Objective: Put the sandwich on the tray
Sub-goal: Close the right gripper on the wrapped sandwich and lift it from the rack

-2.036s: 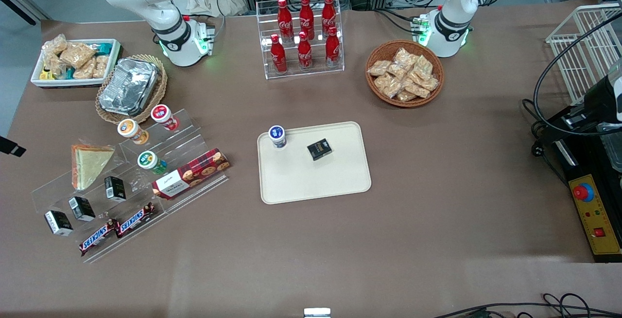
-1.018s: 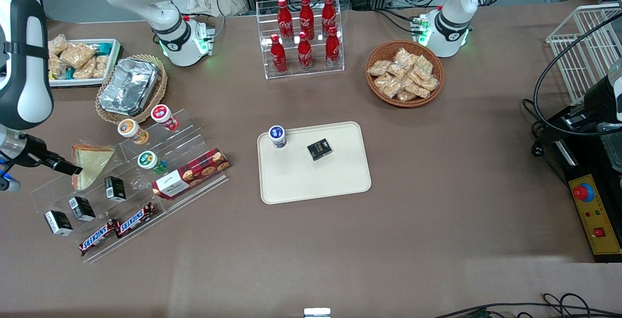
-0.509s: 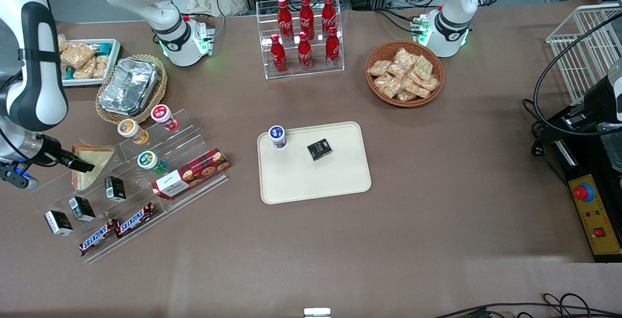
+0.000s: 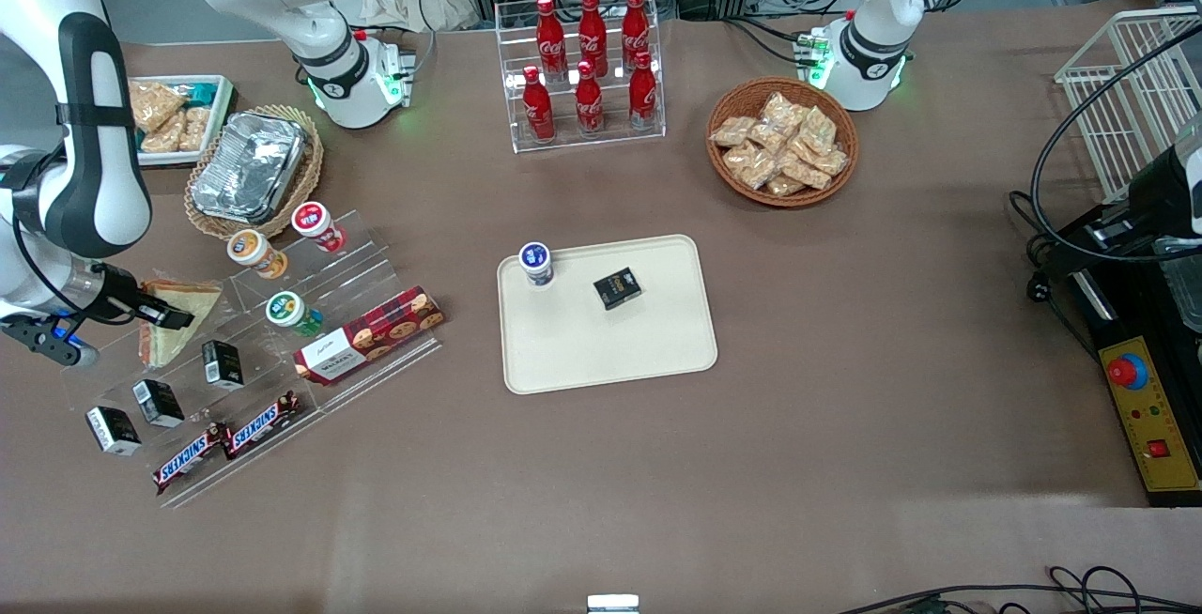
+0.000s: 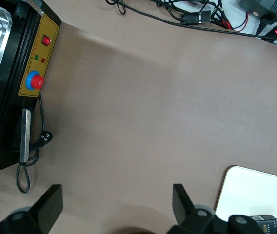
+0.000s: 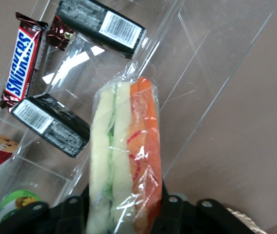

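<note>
From the front, a brown tabletop [image 4: 845, 389] holds many snack items. Toward the working arm's end, the triangular plastic-wrapped sandwich [image 4: 180, 325] rests on the upper step of a clear acrylic stepped stand [image 4: 371, 262]. The black two-finger gripper [image 4: 161, 312] of the white working arm sits right at the sandwich; whether it is clenched or released cannot be told here. The stand also carries three round-lidded cups [image 4: 316, 223], three small black boxes [image 4: 222, 360], two Snickers bars [image 4: 263, 425] and one red tartan biscuit box [image 4: 368, 335]. Nearer the middle of the tabletop, well apart from the sandwich, lies the flat cream-beige rectangular tray [image 4: 610, 351], bearing one blue-lidded cup [image 4: 536, 262] and one small black box [image 4: 617, 288]. Farther from the camera stand six red cola bottles [image 4: 589, 60] in a clear rack, one wicker basket of tan snack packets [image 4: 781, 141], one crinkled foil container [image 4: 250, 166] and one white bin of snacks [image 4: 169, 116].

The parked arm's wrist view shows bare brown tabletop, a corner of the tray [image 5: 260, 195] and a black control box with one red button [image 5: 36, 82].

The working arm's wrist view shows the sandwich [image 6: 125, 161] edge-on between the gripper's sides, with pale bread, green and orange filling. Two black barcoded boxes [image 6: 49, 126] and one Snickers bar [image 6: 22, 67] lie around it.
</note>
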`<move>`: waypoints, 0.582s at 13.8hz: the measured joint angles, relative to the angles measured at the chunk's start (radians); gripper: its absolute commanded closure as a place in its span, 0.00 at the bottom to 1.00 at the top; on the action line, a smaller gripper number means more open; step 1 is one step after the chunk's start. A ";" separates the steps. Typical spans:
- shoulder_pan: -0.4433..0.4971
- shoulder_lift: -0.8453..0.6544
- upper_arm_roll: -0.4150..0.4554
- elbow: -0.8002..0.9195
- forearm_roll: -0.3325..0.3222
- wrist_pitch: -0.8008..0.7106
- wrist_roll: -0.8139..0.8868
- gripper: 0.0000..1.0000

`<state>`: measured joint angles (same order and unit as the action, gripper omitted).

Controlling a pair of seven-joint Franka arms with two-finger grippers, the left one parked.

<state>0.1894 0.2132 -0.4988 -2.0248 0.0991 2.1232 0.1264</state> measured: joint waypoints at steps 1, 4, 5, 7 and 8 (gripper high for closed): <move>0.003 0.000 0.000 0.000 0.000 0.000 0.000 0.91; 0.016 -0.005 0.000 0.012 0.000 0.003 0.001 0.99; 0.019 -0.011 0.000 0.022 0.000 0.004 0.001 1.00; 0.021 -0.043 0.000 0.049 -0.004 -0.002 -0.016 1.00; 0.022 -0.064 0.000 0.066 -0.008 -0.022 -0.044 1.00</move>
<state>0.2111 0.1491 -0.4983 -1.9586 0.0909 2.1012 0.0825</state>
